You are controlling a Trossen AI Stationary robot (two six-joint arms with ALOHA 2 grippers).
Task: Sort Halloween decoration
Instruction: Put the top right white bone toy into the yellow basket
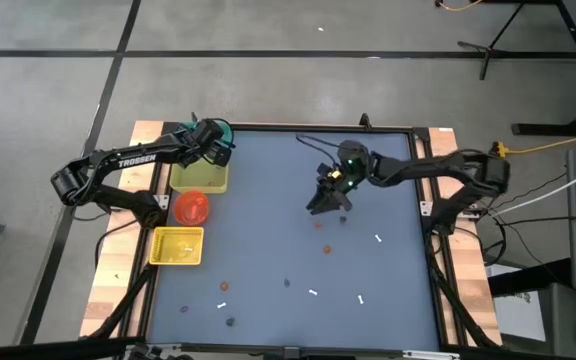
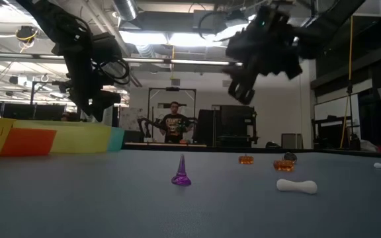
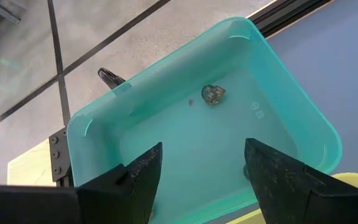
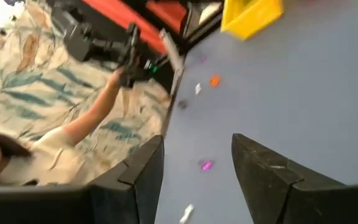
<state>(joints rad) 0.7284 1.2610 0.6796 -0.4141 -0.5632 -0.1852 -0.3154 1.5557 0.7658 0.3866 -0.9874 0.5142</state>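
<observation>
Sorting at an early stage: the left gripper (image 3: 201, 177), fingers wide and empty, hangs over the teal bin (image 3: 291, 99), which holds a few trinkets (image 3: 214, 94). Most Halloween decoration (image 1: 313, 292) lies scattered on the blue table (image 1: 268, 200). The right gripper (image 4: 194, 177), fingers parted and empty, hovers mid-table.
</observation>
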